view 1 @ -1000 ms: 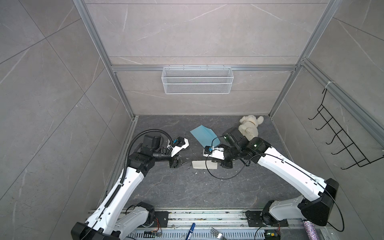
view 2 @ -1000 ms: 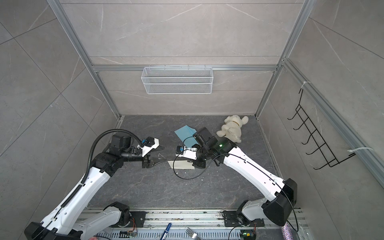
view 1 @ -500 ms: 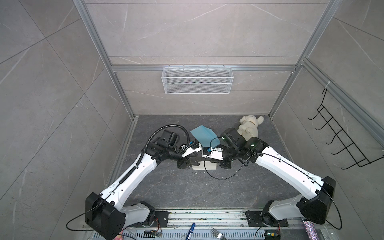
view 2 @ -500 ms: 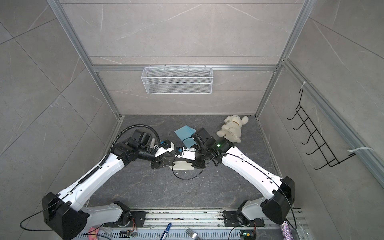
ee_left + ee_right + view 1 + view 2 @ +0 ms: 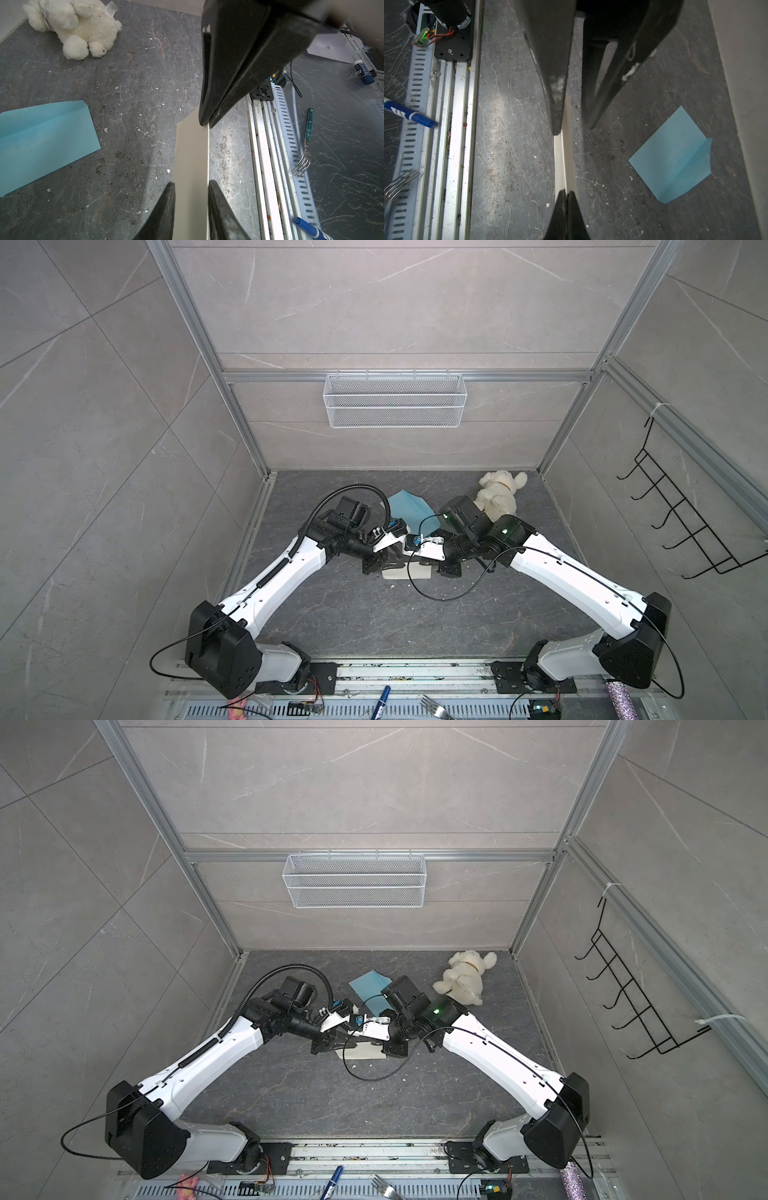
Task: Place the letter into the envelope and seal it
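Reaching arms: you see the left arm (image 5: 286, 572) and the right arm (image 5: 561, 568) meet nose to nose at mid-floor in both top views. Their wrists cover most of what lies beneath them.
Plush toy: the white plush toy (image 5: 498, 493) lies at the back right, just behind the right arm. Only the left wrist view brings it close (image 5: 76, 25).
Envelope: the envelope (image 5: 409, 508) lies flat on the floor behind the grippers, apart from the letter. In the top views a cable and the wrists cross it. Your right wrist view shows it whole, flap crease included (image 5: 675, 160). The left wrist view cuts it off at the frame edge.
Letter: the letter (image 5: 191, 155) is a narrow tan strip spanning from one gripper to the other. The top views give you only a pale patch (image 5: 420, 572), and the right wrist view sees it nearly edge-on. You cannot tell whether it rests on the floor.
Right gripper: the right gripper (image 5: 566, 194) has its fingers pressed together on one end of the letter.
Left gripper: the left gripper (image 5: 191, 187) has its fingers narrowly parted astride the other end. In the right wrist view one lies against the strip and the other stands just clear.
Fork and marker: the fork (image 5: 432, 711) and the marker (image 5: 384, 695) lie on the front rail, and the right wrist view clips both.
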You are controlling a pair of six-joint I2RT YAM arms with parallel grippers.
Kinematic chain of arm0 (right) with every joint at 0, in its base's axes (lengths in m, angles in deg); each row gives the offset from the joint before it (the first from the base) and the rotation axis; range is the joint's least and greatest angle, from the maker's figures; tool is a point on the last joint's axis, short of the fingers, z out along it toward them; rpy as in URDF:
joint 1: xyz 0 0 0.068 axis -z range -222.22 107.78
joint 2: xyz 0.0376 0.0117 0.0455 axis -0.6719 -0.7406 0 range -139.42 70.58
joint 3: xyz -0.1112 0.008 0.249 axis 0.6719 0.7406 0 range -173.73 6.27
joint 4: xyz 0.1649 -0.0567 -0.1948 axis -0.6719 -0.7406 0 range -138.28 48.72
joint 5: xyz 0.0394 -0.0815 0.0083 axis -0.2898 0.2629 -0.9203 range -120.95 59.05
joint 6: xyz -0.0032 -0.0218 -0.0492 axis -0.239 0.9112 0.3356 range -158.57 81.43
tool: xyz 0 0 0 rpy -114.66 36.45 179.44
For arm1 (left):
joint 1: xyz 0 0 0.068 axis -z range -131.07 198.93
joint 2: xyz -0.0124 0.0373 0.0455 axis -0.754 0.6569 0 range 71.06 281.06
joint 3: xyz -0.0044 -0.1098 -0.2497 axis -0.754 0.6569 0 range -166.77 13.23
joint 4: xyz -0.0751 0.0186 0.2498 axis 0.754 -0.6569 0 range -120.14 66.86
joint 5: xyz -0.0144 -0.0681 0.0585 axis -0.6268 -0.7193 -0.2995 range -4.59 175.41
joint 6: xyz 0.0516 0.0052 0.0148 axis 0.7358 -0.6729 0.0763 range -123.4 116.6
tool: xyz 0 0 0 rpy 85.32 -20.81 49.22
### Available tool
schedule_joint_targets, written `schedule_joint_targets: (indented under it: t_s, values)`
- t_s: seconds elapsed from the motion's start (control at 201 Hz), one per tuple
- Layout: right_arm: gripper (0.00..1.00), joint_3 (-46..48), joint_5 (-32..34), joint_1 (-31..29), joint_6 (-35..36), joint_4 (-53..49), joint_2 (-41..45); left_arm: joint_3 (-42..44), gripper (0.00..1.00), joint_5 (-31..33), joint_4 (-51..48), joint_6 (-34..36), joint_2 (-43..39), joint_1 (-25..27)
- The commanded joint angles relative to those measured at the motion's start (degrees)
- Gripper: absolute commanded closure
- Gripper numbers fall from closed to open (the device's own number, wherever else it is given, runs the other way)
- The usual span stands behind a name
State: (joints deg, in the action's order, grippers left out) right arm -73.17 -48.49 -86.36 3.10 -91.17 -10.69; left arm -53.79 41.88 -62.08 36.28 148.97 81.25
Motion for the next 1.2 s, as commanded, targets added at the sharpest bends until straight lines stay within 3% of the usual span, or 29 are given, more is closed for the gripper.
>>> schedule_joint_targets:
  t_s: [0.0, 0.139, 0.304, 0.413, 0.468, 0.617, 0.837, 0.971, 1.076, 1.2]
  values:
    - [1.00, 1.1, -1.1, 0.1, -0.4, 2.3, 1.1, 1.5, 0.71, -1.1, 3.0, 0.8, -2.8, 0.5]
    - [1.00, 2.7, -1.9, 0.1, -1.1, 4.5, 2.7, 5.0, 0.77, -1.2, 6.0, 1.0, -4.6, 0.5]
    - [1.00, 3.9, -2.0, 0.2, -1.2, 5.4, 3.8, 4.1, 0.98, -1.8, 4.5, 1.5, -3.4, 0.4]
    - [1.00, 3.8, -1.9, 0.2, -1.8, 5.8, 3.7, 3.1, 1.00, -2.1, 3.5, 1.6, -2.8, 0.5]
    - [0.91, 3.9, -1.7, 0.3, -2.6, 6.7, 3.7, 3.2, 1.00, -2.1, 4.0, 0.8, -3.0, 0.5]
    - [0.55, 5.5, -1.3, 2.0, -7.9, 13.8, 6.2, 5.6, 1.00, 1.3, 9.5, -5.7, -5.7, 0.2]
    - [0.24, 12.6, -0.4, 6.3, -18.5, 30.8, 12.8, 14.2, 1.00, 10.4, 27.6, -26.8, -13.6, -4.4]
    - [0.17, 13.7, 6.2, 7.7, -26.3, 35.7, 11.5, 16.1, 1.00, 17.6, 32.4, -38.0, -17.1, -7.4]
    - [0.13, 11.8, 12.7, 8.9, -32.3, 35.4, 7.8, 15.7, 1.00, 22.1, 32.1, -42.3, -18.4, -8.4]
    - [0.11, 6.9, 15.7, 10.5, -37.0, 32.8, 1.1, 15.5, 1.00, 24.9, 31.7, -46.0, -19.5, -9.4]
